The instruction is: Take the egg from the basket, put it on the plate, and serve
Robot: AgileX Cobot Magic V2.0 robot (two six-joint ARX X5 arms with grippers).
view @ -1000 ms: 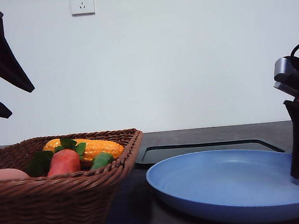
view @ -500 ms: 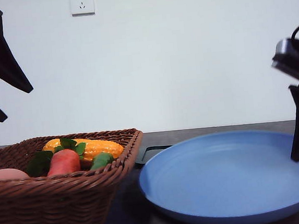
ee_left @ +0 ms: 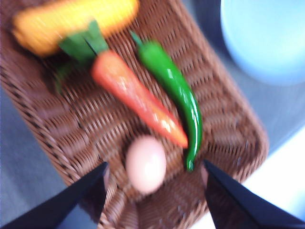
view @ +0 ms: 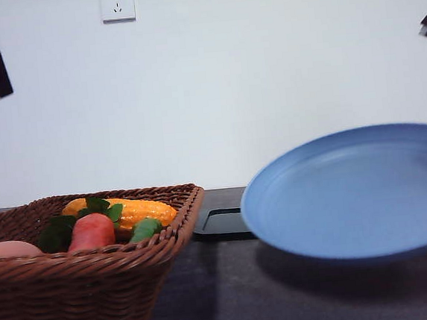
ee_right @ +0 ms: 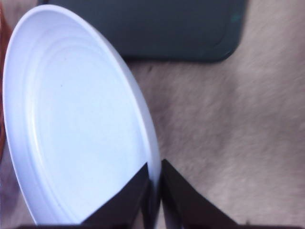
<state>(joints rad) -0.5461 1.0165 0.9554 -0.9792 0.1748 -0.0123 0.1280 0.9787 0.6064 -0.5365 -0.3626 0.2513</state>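
Here the egg [ee_left: 146, 163] lies loose on the basket [view: 75, 292] floor, at the near end, just beside the tip of a carrot [ee_left: 136, 95] and a green chili [ee_left: 174, 88]; a corn cob [ee_left: 71, 21] sits at the far end. Left gripper [ee_left: 152, 191] hangs above the egg, jaws spread wide to either side of it, holding nothing. Right gripper [ee_right: 155, 186] has its jaws pinched on the rim of the plate [view: 355, 192], which is off the tabletop [view: 234, 308], tilted, its shadow below. Black tray [view: 223, 223] lies flat behind, toward the far edge.

Risks, as judged:
- Plate held by one thin edge; its weight hangs far from the grip, so it may pivot or slip out.
- Tilt matters: an egg set on a sloped, smooth dish would roll off.
- Jaws closing on the egg could nudge it against the carrot, or squeeze off-centre so it squirts out.

Materials: egg smooth, oval, pinkish-brown. Basket coarse brown wicker with a braided rim and flared sides. Plate matte light blue, shallow, round, with faint concentric rings. Vegetables glossy, plastic-looking.
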